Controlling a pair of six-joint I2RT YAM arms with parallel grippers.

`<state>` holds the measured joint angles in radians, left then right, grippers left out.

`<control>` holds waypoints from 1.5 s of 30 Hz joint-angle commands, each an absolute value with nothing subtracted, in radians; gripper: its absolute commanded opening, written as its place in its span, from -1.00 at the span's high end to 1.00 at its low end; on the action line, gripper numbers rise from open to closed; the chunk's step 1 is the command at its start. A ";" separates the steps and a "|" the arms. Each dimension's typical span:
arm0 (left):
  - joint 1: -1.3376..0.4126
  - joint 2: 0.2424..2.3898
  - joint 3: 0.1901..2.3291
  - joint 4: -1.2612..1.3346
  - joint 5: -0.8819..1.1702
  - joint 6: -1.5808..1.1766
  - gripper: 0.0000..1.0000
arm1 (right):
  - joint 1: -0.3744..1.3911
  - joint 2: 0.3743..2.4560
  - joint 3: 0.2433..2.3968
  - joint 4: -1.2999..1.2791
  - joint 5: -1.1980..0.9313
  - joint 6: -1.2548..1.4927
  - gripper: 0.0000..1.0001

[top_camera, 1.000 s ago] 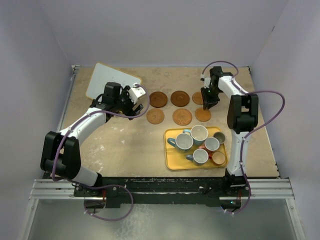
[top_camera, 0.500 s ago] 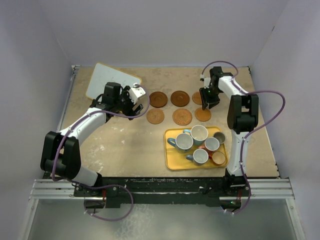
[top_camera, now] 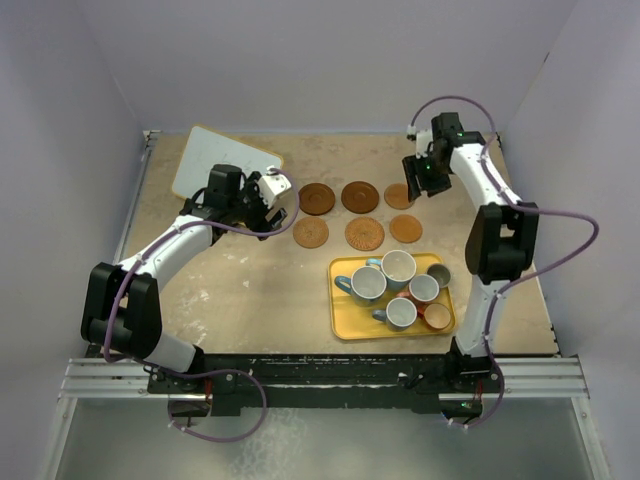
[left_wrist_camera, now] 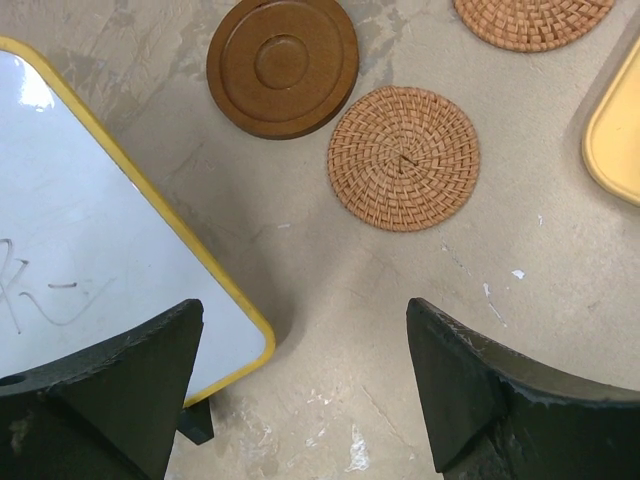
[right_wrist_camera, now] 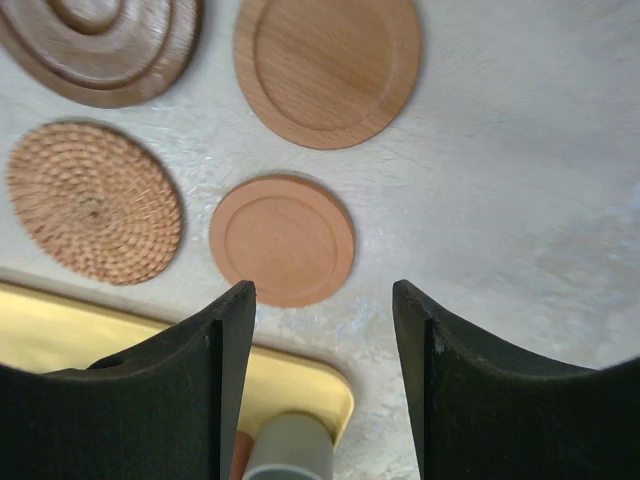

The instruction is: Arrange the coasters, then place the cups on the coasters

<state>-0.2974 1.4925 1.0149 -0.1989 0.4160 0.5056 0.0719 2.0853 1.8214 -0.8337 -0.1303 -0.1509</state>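
Several round brown coasters lie in two rows mid-table, from a dark wooden one (top_camera: 318, 198) to a light one (top_camera: 406, 229). Several handled cups, among them a light blue one (top_camera: 368, 284), stand on the yellow tray (top_camera: 345, 325). My right gripper (top_camera: 418, 180) hangs open above the rows' right end. Its view shows a small light coaster (right_wrist_camera: 283, 238) just ahead of the empty gripper (right_wrist_camera: 322, 295). My left gripper (top_camera: 272, 192) is open and empty (left_wrist_camera: 303, 310) left of the coasters. A dark coaster (left_wrist_camera: 283, 65) and a woven coaster (left_wrist_camera: 403, 157) lie ahead of it.
A white board with a yellow rim (top_camera: 225, 163) lies at the back left, its corner (left_wrist_camera: 240, 330) between my left fingers. The tray's corner (right_wrist_camera: 300, 385) and a grey cup (right_wrist_camera: 290, 445) sit low in my right gripper's view. Walls enclose the table on three sides.
My right gripper's jaws have widened and it has risen and drawn back from the right-hand coasters. The left arm has not moved.
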 commanded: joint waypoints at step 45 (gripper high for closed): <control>-0.946 1.869 1.572 -0.564 0.272 0.399 -0.20 | -0.141 1.264 1.264 -0.629 -0.217 -0.150 -0.80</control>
